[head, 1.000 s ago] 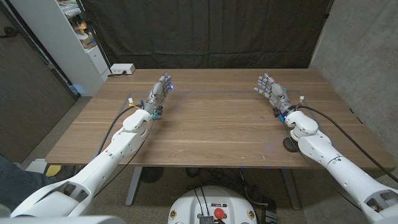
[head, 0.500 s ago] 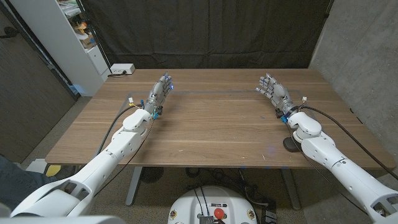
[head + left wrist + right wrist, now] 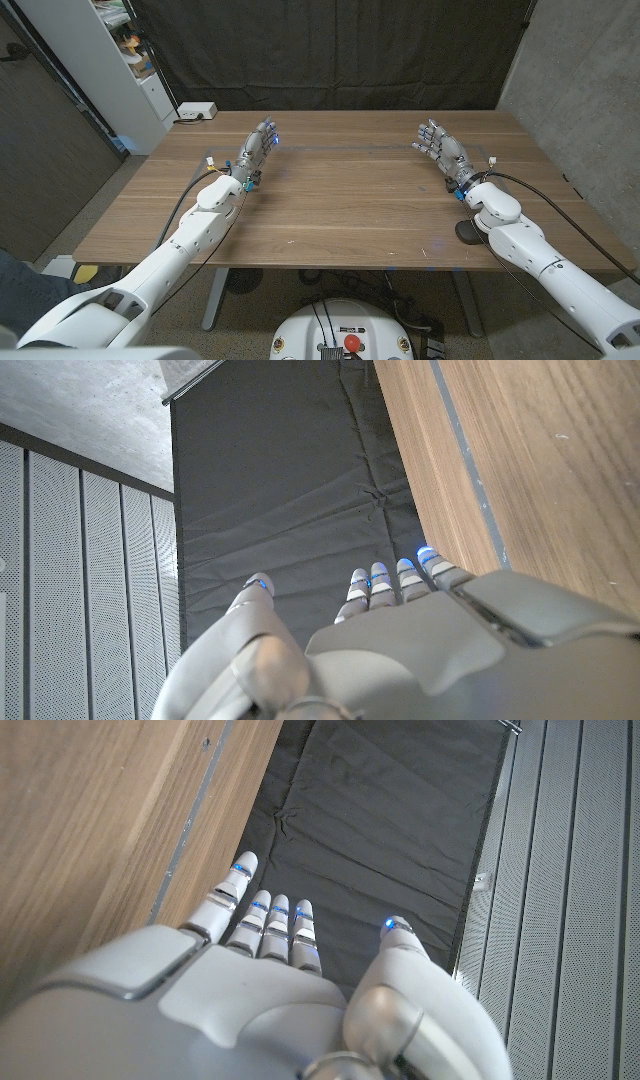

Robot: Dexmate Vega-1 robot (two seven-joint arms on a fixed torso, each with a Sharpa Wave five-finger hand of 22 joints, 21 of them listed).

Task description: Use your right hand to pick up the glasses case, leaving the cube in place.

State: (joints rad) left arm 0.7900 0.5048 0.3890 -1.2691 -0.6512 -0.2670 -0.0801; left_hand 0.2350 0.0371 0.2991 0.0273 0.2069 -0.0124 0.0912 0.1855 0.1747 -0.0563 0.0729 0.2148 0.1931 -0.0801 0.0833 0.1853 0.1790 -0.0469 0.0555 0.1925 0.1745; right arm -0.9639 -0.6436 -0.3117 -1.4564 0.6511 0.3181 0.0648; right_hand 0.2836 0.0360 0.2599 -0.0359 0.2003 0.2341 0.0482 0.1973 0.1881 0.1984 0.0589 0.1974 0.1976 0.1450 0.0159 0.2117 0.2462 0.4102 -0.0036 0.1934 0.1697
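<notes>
Since a second ago my right hand (image 3: 441, 150) has slid a little toward 3 o'clock along the far part of the table (image 3: 340, 210), its forearm drawing out toward the right edge; my left hand (image 3: 258, 146) has not shifted. Right hand first: it holds nothing, fingers extended and slightly spread, pointing toward 11 o'clock, and from its own wrist camera I see those fingers (image 3: 262, 920) reaching past the table's far edge toward the black curtain (image 3: 330, 50). My left hand is likewise empty, fingers straight and close together, at about 10 o'clock on the tabletop. As for the glasses case and the cube, I cannot find either on the wood, so I judge the pick-up not yet begun: locating, reaching, grasping and lifting all remain.
</notes>
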